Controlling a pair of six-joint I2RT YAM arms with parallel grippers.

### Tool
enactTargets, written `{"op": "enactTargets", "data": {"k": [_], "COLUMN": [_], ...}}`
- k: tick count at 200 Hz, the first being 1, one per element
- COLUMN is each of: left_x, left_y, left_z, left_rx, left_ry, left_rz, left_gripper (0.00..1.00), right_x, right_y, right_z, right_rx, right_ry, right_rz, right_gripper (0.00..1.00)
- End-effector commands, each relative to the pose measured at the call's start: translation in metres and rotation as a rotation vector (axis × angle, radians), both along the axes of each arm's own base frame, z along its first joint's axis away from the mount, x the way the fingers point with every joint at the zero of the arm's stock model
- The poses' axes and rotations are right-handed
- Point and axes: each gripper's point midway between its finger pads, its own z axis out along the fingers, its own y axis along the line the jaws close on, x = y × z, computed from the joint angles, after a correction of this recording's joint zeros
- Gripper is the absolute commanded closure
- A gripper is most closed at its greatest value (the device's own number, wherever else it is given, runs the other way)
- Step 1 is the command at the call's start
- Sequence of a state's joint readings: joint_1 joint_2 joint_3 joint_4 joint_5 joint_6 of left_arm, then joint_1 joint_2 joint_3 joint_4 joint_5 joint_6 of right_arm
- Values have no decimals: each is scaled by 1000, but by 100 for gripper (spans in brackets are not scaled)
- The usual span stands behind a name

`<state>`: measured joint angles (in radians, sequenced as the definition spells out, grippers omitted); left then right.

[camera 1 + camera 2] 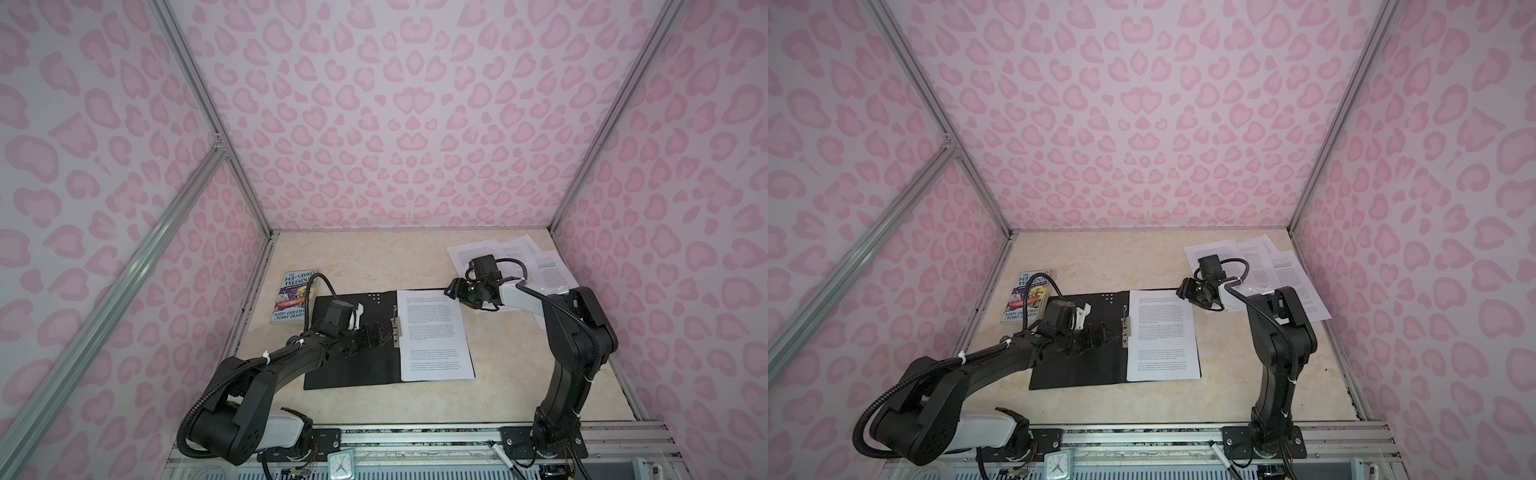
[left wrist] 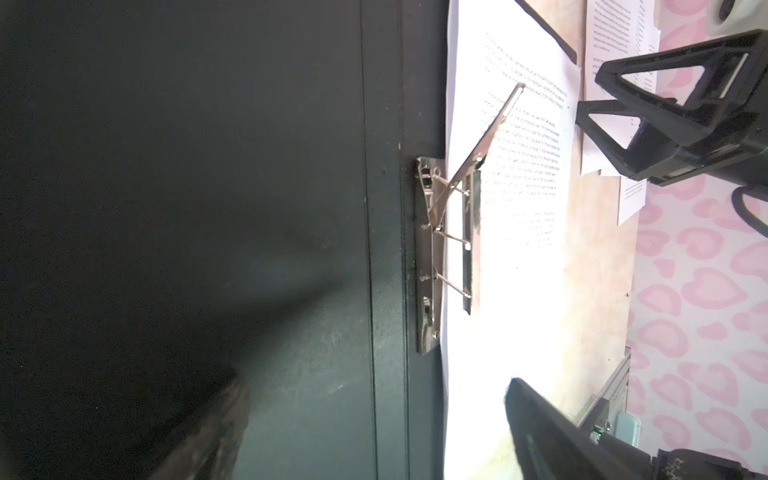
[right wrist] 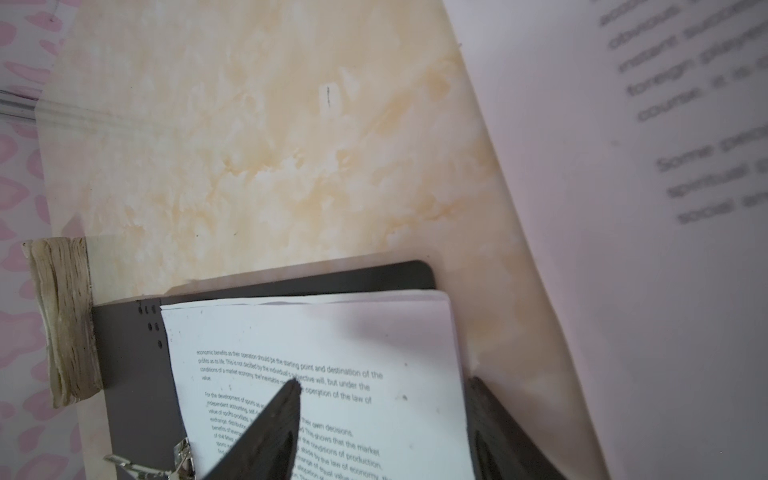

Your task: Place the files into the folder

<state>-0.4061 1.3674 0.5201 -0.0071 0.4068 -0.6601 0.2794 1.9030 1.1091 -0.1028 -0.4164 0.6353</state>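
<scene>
Folder [image 1: 349, 365] — beige marbled tabletop [image 1: 374, 257], pink walls [image 1: 395, 124]

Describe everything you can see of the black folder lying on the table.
The folder is thin, black and plastic-looking, lying open and flat on the table. Small dots mark its far edge near the spine. A shiny metal clip sits at the spine, its lever raised. A printed white sheet covers its right half. The open left tool is over its left half.
</scene>
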Motion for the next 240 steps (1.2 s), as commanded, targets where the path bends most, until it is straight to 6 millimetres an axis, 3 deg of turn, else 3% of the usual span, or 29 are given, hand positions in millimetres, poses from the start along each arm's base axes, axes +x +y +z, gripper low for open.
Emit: {"op": "enactTargets", "data": {"k": [1, 77, 118, 141, 168, 201, 240], "left_x": [-20, -22, -18, -11, -2, -6, -11], "left_y": [19, 18, 10, 8, -2, -30, -62], "left_z": [-22, -23, -8, 14, 53, 91, 112], "left_rx": [97, 94, 45, 23, -39, -171, -208], "left_ry": [104, 106, 92, 49, -33, -92, -118], "left_rz": [32, 29, 22, 22, -2, -125, -224], "left_gripper": [2, 2, 2, 2, 2, 2, 2], "right_x": [-1, 2, 11, 20, 27, 31, 21], "right_y": [3, 4, -9, -35, -82, -130, -151], "right_z": [-3, -4, 2, 21, 30, 21, 8], "right_rx": [15, 15, -15, -50, -80, -84, -37], "right_ry": [20, 28, 10, -29, -26, 7, 21], "right_rz": [2, 3, -22, -67, -153, -238, -296], "right_gripper": [36, 36, 33, 32, 33, 34, 35]}}
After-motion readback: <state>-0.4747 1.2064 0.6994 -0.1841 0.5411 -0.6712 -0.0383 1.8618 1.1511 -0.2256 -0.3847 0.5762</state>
